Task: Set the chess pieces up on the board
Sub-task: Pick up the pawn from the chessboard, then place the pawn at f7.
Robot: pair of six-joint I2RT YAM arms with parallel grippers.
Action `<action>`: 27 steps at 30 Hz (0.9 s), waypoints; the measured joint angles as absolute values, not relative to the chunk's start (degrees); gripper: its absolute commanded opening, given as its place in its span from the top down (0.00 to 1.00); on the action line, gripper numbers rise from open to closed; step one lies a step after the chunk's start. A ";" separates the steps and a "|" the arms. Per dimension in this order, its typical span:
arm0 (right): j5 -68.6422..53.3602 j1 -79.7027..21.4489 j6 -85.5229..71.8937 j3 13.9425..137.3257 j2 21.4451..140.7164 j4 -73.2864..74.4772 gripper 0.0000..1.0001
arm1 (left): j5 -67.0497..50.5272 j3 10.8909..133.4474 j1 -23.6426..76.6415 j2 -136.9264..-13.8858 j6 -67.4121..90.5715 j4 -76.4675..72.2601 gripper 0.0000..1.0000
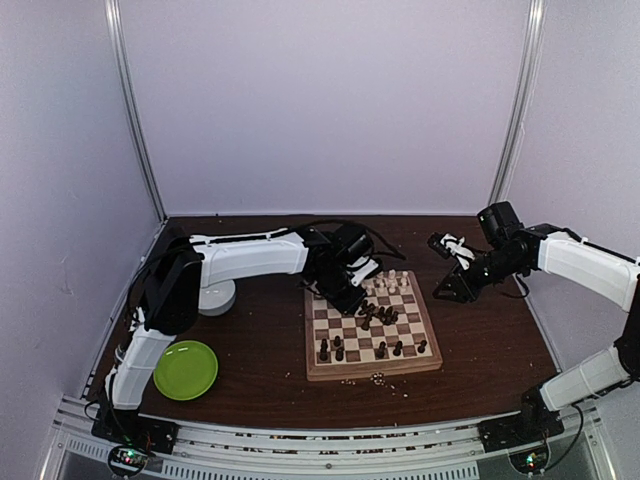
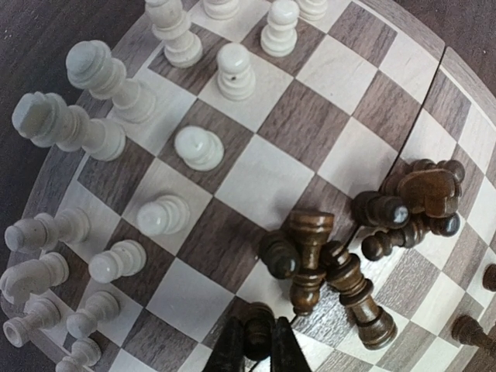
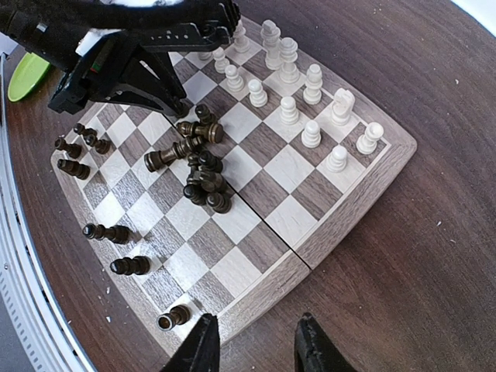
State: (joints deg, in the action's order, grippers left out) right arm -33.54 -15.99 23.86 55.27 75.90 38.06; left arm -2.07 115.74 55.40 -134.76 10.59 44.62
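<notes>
**Asker:** What takes up most of the scene?

**Describer:** A dark brown table (image 1: pixel 250 350) inside pale walls. Two white and black robot arms rise from its near edge. The left arm (image 1: pixel 250 258) reaches in over the far left corner of the board. The right arm (image 1: pixel 590 265) bends in from the right and stops beside the board, above the table.

**Asker:** Where is the board?

**Describer:** The board (image 1: pixel 340 371) lies flat at the centre of the table. It is a chequered square in a light tan frame. A round green plate (image 1: pixel 186 370) sits well to its left, near the front. A white bowl (image 1: pixel 215 297) sits behind the plate, partly hidden by the left arm.

**Asker:** What are the grippers doing?

**Describer:** The left gripper (image 2: pixel 256 345) is down at the board, its fingers pinched onto one dark piece (image 2: pixel 258 319). The right gripper (image 3: pixel 256 329) hangs with its fingers spread and nothing between them.

**Asker:** And the chessmen?

**Describer:** The pale pieces (image 3: pixel 288 77) stand upright in rough rows along the board's far edge. A heap of dark pieces (image 3: pixel 203 167) lies tumbled near the middle, several on their sides and touching. A few more dark ones stand or lie along the near side. Pale crumbs (image 1: pixel 378 377) dot the table just in front of the board.
</notes>
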 measured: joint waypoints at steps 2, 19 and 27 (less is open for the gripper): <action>-33.56 -15.99 23.86 55.27 75.92 38.11 0.66 | -1.93 115.57 55.40 -134.50 10.41 44.64 0.99; -33.69 -15.99 24.01 55.96 76.31 38.54 0.66 | -10.20 105.67 57.89 -124.11 2.68 45.01 0.99; -33.74 -15.99 24.03 55.99 76.31 38.83 0.66 | -11.44 105.65 60.10 -124.42 -0.89 45.98 0.99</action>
